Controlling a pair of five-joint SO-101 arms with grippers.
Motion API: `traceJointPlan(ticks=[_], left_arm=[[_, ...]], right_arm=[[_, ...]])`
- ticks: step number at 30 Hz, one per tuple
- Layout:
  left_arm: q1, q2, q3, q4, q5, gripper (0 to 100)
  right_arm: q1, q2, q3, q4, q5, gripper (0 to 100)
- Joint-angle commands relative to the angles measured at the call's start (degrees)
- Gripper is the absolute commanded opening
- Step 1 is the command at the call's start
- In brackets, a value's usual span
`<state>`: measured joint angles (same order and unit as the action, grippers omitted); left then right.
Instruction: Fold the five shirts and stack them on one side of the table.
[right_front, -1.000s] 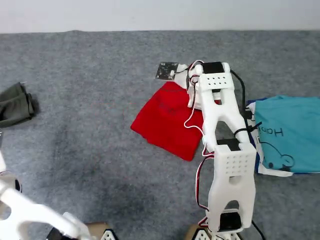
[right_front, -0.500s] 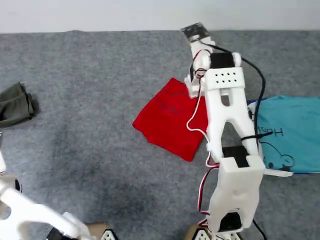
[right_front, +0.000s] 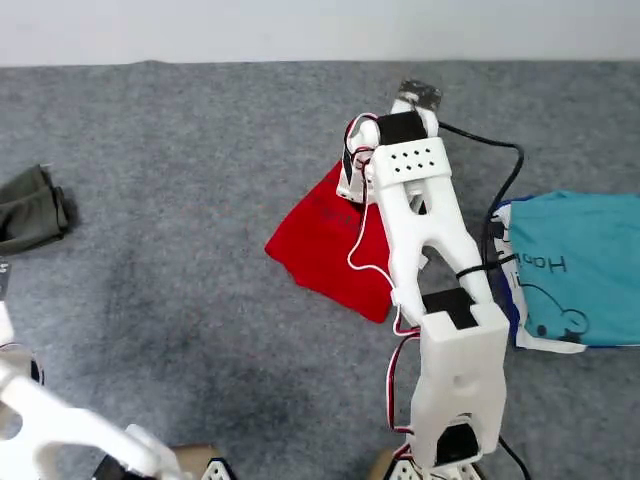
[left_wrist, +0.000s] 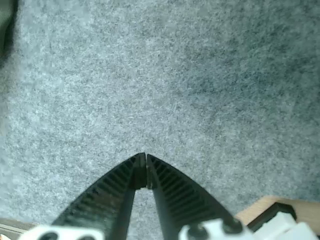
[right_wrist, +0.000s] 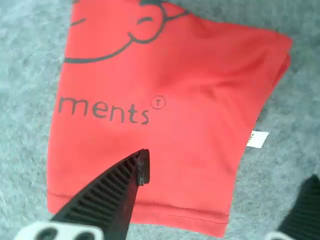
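At the middle of the grey counter (right_front: 180, 150), the right hand (right_wrist: 226, 175) hovers spread wide and empty above a folded red shirt (right_front: 320, 245) (print side up). A teal shirt (right_front: 575, 265) lies flat at the right edge of the high view; a dark shirt (right_front: 30, 210) sits bunched at the far left. The left hand (left_wrist: 146, 162), pinched closed on nothing, hangs over bare grey counter.

The right arm (right_front: 440, 250) is made of chunky white plastic with rows of little round holes. Black motors (right_front: 450, 300) sit at its joints. Red and white wires (right_front: 392, 375) and a black cable (right_front: 508, 190) run along it. The left arm (right_front: 50, 425) is white too. The right gripper (right_wrist: 227, 167) and left gripper (left_wrist: 146, 157) have black fingers with ridges.
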<state>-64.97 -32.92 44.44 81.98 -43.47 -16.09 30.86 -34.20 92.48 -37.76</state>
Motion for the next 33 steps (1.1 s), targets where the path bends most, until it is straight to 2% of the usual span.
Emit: traceJointPlan(ticks=[1, 10, 13, 18, 23, 30, 33], left_arm=[[0.3, -1.5, -1.1, 0.2, -2.0, 1], [0.2, -1.5, -3.9, 0.4, -1.9, 1], [-0.1, -1.5, -3.9, 0.5, -1.9, 1], [-0.1, -1.5, -3.9, 0.5, -1.9, 1], [-0.1, -1.5, -3.8, 0.5, -1.9, 1], [0.1, -1.5, -3.8, 0.5, -1.9, 1], [-0.1, -1.5, -3.8, 0.5, -1.9, 1]], right_arm=[[-0.6, 1.2, -1.2, -1.0, -2.5, 46.3], [-0.2, 13.3, -1.2, -13.1, -6.0, 44.8], [0.2, 17.9, -1.2, -17.5, -6.6, 37.5], [0.3, 20.2, -1.3, -16.7, -6.1, 19.9], [0.7, 18.5, -1.3, -12.8, 0.7, 1.0], [4.5, 12.7, -1.3, -5.8, 10.2, 0.9], [6.4, 8.0, -1.3, -1.5, 18.8, 0.9]])
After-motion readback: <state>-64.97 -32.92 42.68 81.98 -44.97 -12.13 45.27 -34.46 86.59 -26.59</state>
